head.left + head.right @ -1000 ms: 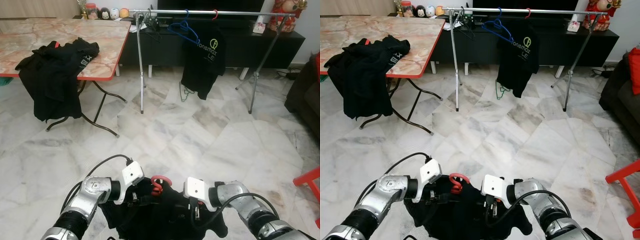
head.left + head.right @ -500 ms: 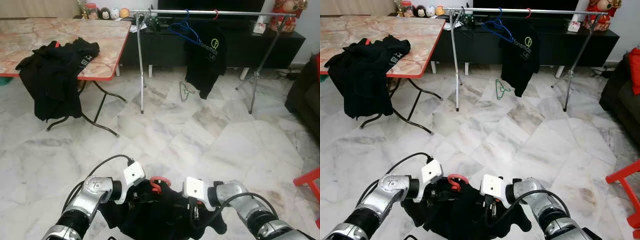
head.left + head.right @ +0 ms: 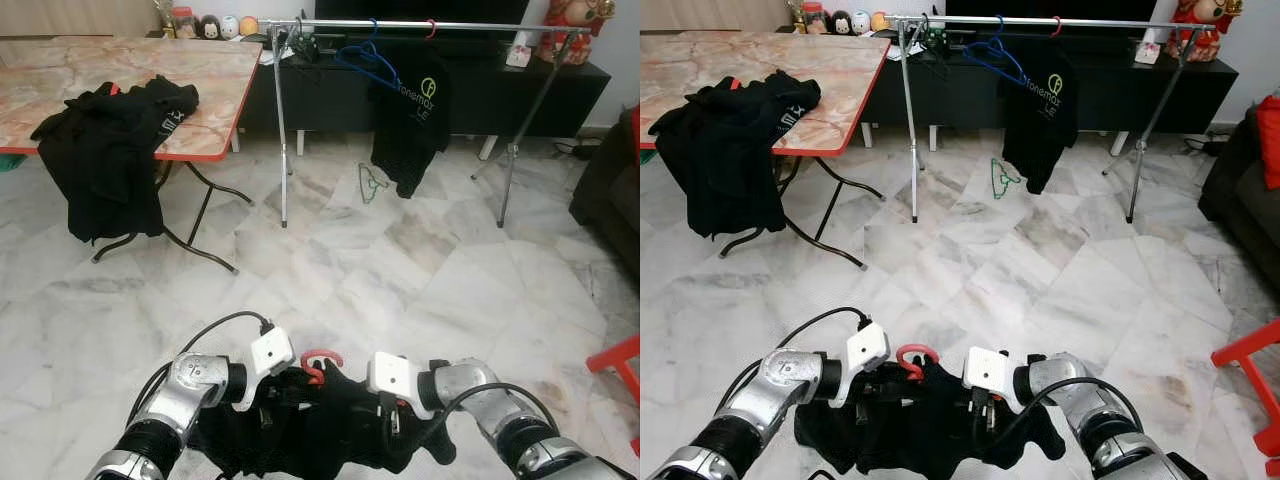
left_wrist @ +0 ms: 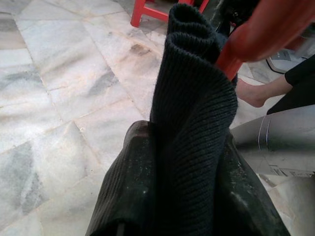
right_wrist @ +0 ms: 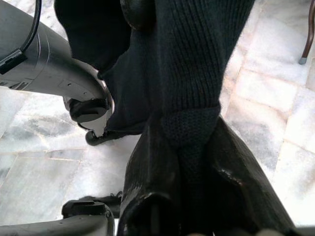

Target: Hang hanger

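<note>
A black knit garment [image 3: 320, 430] on a red hanger, whose hook [image 3: 320, 365] sticks up, hangs between my two grippers low in the eye views. My left gripper [image 3: 278, 392] is shut on the garment's left side, and the left wrist view has its fingers [image 4: 130, 172] clamped on a fold of knit fabric beside the red hanger [image 4: 266, 29]. On the garment's right side my right gripper [image 3: 392, 412] is shut, its fingers [image 5: 152, 167] pinching the fabric [image 5: 192, 73]. The metal clothes rack [image 3: 400, 24] stands far ahead, several floor tiles away.
On the rack hang a black t-shirt [image 3: 412, 120] and a blue hanger [image 3: 368, 55]. A green hanger [image 3: 372, 183] lies on the floor beneath. A folding table [image 3: 200, 90] with black clothes [image 3: 105, 150] stands left. A red stool [image 3: 618, 365] is at right. A person's foot [image 4: 253, 93] is nearby.
The garment between my grippers has spread wider under my arms. Both grippers stay shut in about the same place.
</note>
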### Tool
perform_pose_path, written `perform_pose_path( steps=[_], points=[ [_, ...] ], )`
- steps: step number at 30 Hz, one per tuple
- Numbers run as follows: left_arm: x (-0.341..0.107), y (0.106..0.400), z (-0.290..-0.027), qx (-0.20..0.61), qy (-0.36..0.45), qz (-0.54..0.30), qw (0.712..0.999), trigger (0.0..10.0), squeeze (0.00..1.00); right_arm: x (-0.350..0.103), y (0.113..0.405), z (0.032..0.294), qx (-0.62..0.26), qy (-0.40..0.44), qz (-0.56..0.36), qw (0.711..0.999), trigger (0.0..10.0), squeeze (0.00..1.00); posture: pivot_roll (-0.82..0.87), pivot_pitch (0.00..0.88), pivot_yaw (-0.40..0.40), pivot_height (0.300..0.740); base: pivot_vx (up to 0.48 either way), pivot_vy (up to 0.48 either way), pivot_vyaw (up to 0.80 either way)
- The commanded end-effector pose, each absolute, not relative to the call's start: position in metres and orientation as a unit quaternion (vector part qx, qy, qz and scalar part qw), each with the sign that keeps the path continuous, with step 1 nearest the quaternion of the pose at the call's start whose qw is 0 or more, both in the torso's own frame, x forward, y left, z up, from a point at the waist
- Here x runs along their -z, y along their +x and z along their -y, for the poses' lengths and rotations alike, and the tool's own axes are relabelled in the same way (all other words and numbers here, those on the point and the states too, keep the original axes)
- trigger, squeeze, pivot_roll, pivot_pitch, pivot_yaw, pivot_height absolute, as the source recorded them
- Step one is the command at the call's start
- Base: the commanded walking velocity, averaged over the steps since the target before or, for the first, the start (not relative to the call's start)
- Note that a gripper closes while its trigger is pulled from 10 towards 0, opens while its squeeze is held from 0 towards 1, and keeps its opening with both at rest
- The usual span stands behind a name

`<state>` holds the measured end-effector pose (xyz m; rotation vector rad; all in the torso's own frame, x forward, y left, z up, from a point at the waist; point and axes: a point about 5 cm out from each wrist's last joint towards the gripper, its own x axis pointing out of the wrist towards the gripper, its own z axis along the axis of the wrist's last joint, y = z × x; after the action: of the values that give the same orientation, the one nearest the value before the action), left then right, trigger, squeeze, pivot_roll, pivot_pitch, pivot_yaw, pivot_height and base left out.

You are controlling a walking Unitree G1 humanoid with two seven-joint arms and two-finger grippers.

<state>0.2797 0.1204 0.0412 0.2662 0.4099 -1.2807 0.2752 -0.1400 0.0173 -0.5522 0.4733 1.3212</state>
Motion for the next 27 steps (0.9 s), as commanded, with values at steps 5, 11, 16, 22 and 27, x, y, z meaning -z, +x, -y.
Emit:
perform_pose_path(
  steps=[5,11,16,22,27],
  points=[
    [-0.04,0.2814,-0.1231,0.575,0.12,-0.194,0.786,0.0,0.0,-0.0316,0.2852,0.1304,-0.602,-0.253,-0.168,0.739,0.0,0.0,-0.08,0.008,-0.051,0.74,0.0,0.0,0.0],
    [-0.0355,0.2836,-0.1231,0.54,0.114,-0.184,0.813,0.0,0.0,-0.0247,0.2853,0.1322,-0.577,-0.245,-0.196,0.754,10.0,0.83,-0.08,0.0,-0.046,0.74,0.0,0.0,0.0],
    [-0.0336,0.2816,-0.1231,0.545,0.112,-0.189,0.809,0.0,0.0,-0.0235,0.2842,0.1321,-0.576,-0.247,-0.196,0.754,10.0,1.0,-0.09,0.0,-0.043,0.74,0.0,0.0,0.0],
    [-0.0326,0.2812,-0.122,0.547,0.114,-0.188,0.808,0.0,0.0,-0.0222,0.2836,0.1307,-0.573,-0.25,-0.195,0.756,10.0,1.0,-0.08,0.0,-0.04,0.74,0.0,0.0,0.0],
    [-0.0323,0.281,-0.1218,0.548,0.114,-0.188,0.807,0.0,0.0,-0.0222,0.2841,0.1303,-0.571,-0.251,-0.195,0.757,10.0,1.0,-0.08,0.0,-0.04,0.74,0.0,0.0,0.0]
  ],
)
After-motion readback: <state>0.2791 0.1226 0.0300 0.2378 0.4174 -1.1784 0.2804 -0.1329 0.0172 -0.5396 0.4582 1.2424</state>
